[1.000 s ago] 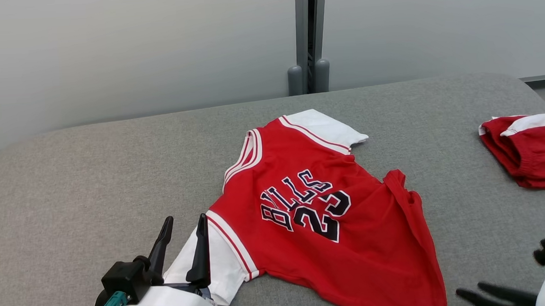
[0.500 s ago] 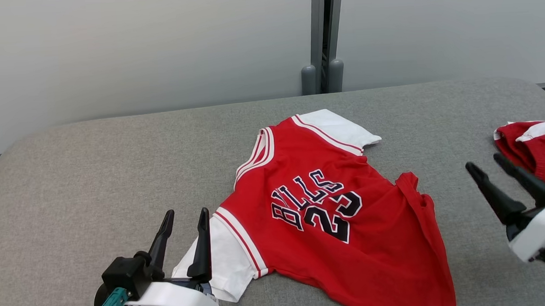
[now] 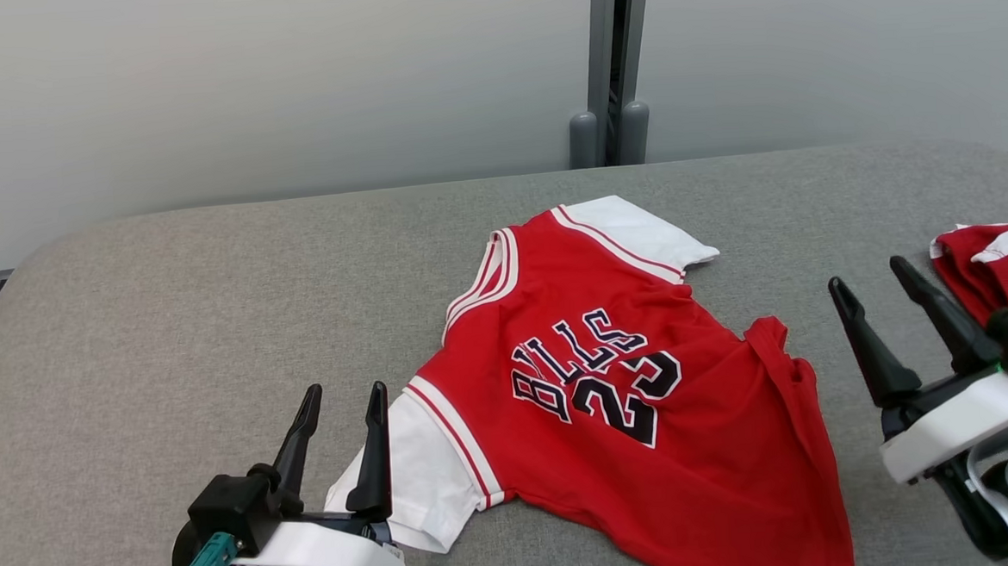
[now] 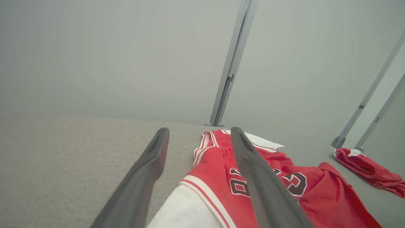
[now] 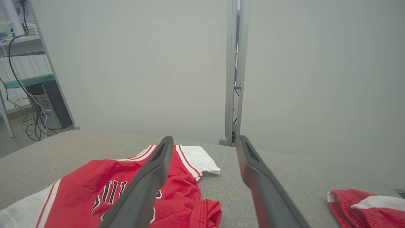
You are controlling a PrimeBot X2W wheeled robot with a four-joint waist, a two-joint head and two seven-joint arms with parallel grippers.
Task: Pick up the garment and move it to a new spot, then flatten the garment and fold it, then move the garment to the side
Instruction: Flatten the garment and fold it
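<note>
The garment [image 3: 613, 389] is a red jersey with white sleeves and dark lettering, lying spread but wrinkled on the grey padded table [image 3: 169, 318]. It also shows in the left wrist view, garment [image 4: 218, 177], and the right wrist view, garment [image 5: 95, 183]. My left gripper [image 3: 344, 397] hovers open at the lower left, its right finger over the near white sleeve. My right gripper [image 3: 868, 274] stands open at the right, just past the jersey's folded hem edge. Nothing is between either pair of fingers.
A second red and white cloth [image 3: 999, 266] lies bunched at the table's right edge, close behind my right gripper; the cloth [image 5: 364, 205] also shows in the right wrist view. A grey post [image 3: 609, 70] stands behind the table. Shelving with cables [image 5: 28, 95] stands off to one side.
My right gripper has risen from the bottom right corner into view, fingers now pointing up beside the jersey. The camera has shifted a little. The left gripper stays where it was.
</note>
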